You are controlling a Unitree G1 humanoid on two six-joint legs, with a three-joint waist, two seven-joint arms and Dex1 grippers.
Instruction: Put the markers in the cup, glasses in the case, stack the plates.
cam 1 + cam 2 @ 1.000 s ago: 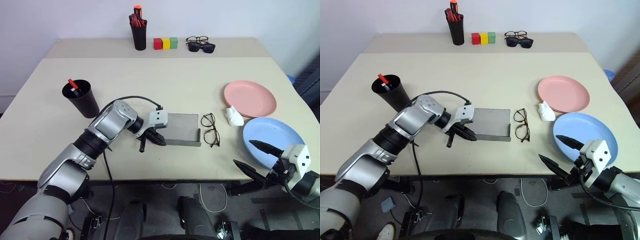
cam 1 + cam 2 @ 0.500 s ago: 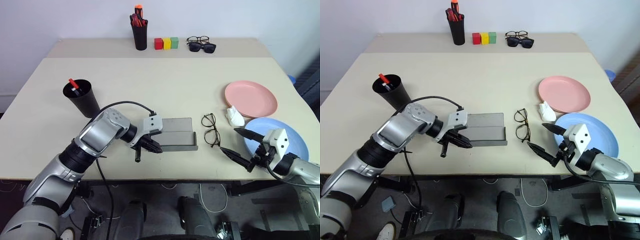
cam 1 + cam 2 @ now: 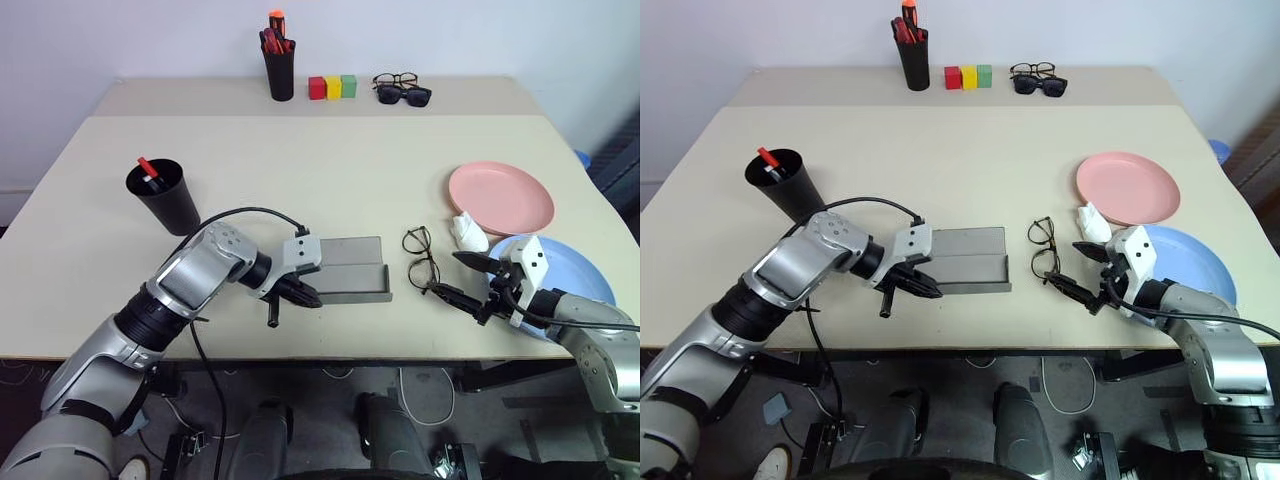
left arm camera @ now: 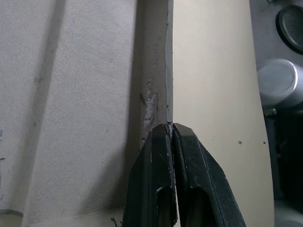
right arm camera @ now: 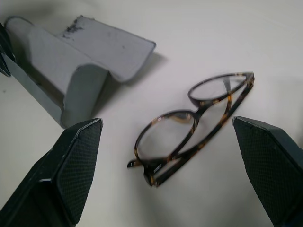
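Two folded lenses of the glasses (image 5: 189, 127) between the wide-apart fingers of the right gripper (image 3: 462, 279), flat on the beige table (image 3: 320, 170), just right of the open grey case (image 3: 352, 268). Left gripper (image 3: 300, 292) pinched together on the case's near-left edge (forearm angled down across the table), pale wall behind.

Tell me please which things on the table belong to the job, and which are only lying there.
Job: cup with a marker inside; glasses; grey case, pinched by the left gripper; pink plate; blue plate.

Lying about: pen pot, coloured blocks, two more spectacles, white object.
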